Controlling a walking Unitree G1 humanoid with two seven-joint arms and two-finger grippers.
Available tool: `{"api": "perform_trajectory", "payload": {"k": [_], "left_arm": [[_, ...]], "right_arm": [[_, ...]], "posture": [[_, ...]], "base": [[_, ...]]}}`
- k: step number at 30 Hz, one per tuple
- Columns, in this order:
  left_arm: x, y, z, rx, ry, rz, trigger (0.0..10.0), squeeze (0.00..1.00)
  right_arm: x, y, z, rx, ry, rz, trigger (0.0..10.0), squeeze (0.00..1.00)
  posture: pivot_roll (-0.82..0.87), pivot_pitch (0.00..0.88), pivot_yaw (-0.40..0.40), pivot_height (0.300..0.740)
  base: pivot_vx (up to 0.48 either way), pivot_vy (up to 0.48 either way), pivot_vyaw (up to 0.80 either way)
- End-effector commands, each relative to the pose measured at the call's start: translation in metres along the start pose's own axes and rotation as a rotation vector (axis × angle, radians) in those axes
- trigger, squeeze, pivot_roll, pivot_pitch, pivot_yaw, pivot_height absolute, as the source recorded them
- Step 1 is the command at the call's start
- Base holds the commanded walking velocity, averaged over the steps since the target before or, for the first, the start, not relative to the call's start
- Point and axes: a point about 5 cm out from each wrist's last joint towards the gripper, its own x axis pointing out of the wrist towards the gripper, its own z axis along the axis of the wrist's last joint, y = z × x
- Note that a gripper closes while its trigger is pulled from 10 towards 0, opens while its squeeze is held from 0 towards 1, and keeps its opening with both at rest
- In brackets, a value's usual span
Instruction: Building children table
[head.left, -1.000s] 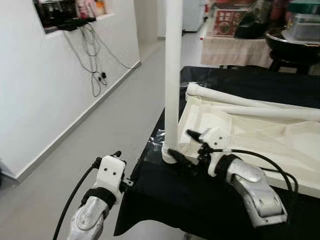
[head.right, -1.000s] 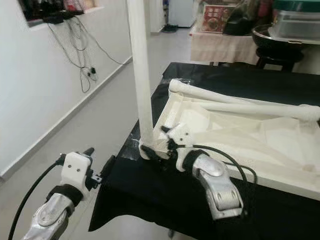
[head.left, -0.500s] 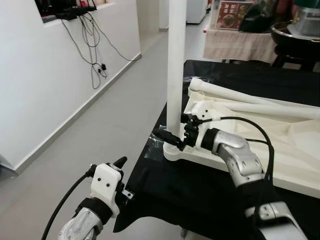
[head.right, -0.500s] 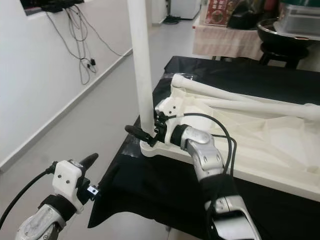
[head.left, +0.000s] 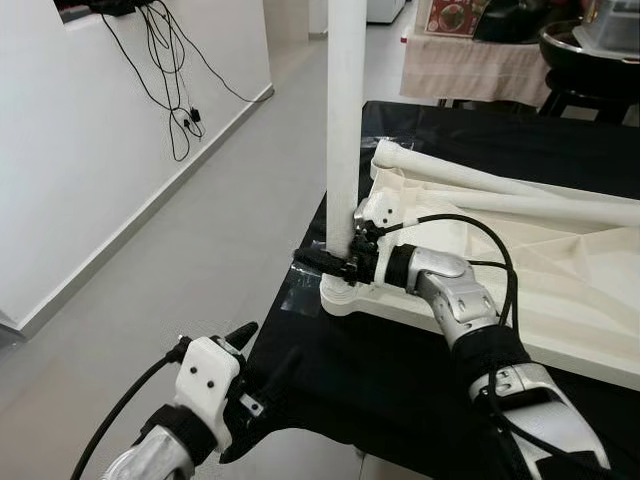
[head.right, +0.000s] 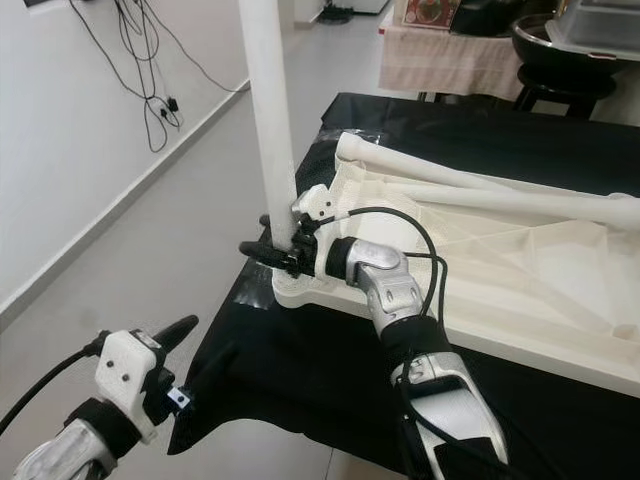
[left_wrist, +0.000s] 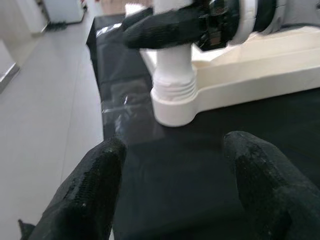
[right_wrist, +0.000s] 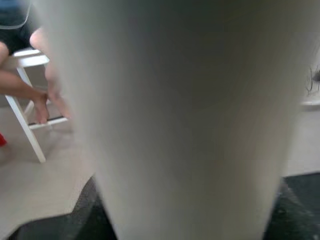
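Right end effector (head.left: 335, 262) is clamped around the base of the upright white leg (head.left: 346, 120), screwed into the tabletop's (head.left: 520, 270) corner at the black table's (head.left: 400, 370) left edge. Left end effector (left_wrist: 175, 165) hovers open, below the near-left corner.

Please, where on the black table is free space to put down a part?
Bare black cloth lies along the near edge, between the white tabletop and the table's front. Crowded at the corner: the right pincer is at the upright leg. The left pincer hovers beside the near corner.
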Motion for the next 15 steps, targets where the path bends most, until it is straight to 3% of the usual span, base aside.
{"api": "perform_trajectory", "payload": {"k": [1, 7, 10, 12, 14, 15], "left_arm": [[-0.003, -0.003, 0.000, -0.006, 0.015, -0.019, 10.0, 0.00], [-0.001, -0.006, -0.002, -0.023, 0.020, -0.034, 10.0, 0.00], [-0.001, -0.009, -0.007, -0.037, 0.029, -0.047, 10.0, 0.00], [0.000, -0.008, -0.008, -0.049, 0.031, -0.046, 10.0, 0.00], [0.002, -0.004, -0.011, -0.060, 0.034, -0.037, 10.0, 0.00], [0.003, -0.003, -0.013, -0.062, 0.035, -0.034, 10.0, 0.00]], "right_arm": [[-0.005, 0.004, -0.014, 0.028, 0.044, 0.035, 0.0, 0.00], [-0.038, 0.012, -0.030, 0.039, 0.086, -0.043, 0.0, 0.00], [-0.064, 0.036, -0.046, 0.094, 0.137, -0.342, 0.0, 0.00], [-0.089, 0.067, -0.060, 0.163, 0.243, -0.783, 0.0, 0.00], [-0.103, 0.099, -0.065, 0.175, 0.300, -0.876, 0.0, 0.00], [-0.100, 0.105, -0.065, 0.171, 0.291, -0.844, 0.0, 0.00]], "posture": [[0.05, 0.205, 0.007, 0.740], [0.02, 0.220, -0.001, 0.740], [0.01, 0.222, -0.009, 0.740], [-0.01, 0.224, 0.001, 0.740], [-0.03, 0.224, 0.025, 0.740], [-0.05, 0.210, 0.040, 0.740]], "base": [[0.000, 0.000, 0.00], [0.000, 0.000, 0.00], [0.000, 0.000, 0.00], [0.000, 0.000, 0.00], [0.000, 0.000, 0.00], [0.000, 0.000, 0.00]]}}
